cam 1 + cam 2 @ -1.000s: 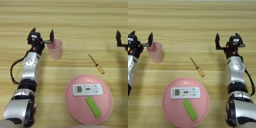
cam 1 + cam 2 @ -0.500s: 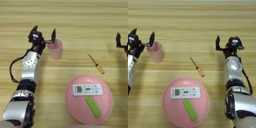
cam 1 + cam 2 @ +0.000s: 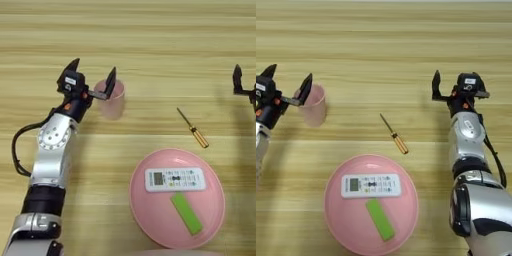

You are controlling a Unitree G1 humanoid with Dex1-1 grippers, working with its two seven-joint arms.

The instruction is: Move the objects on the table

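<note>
A pale pink cup stands upright on the table, left of centre. My left gripper hovers just left of it, open wide, and its right finger reaches over the cup's rim. The white remote control lies flat on a round pink plate near the front. My right gripper stands open at the right side of the table with nothing between its fingers, far from both objects.
A small screwdriver with an orange handle lies on the wood between the cup and my right arm. A green bar lies on the plate beside the remote.
My left gripper has shifted a little to the right, so its right finger now overlaps the cup's rim. The cup and remote have not moved; my right arm has shifted slightly.
</note>
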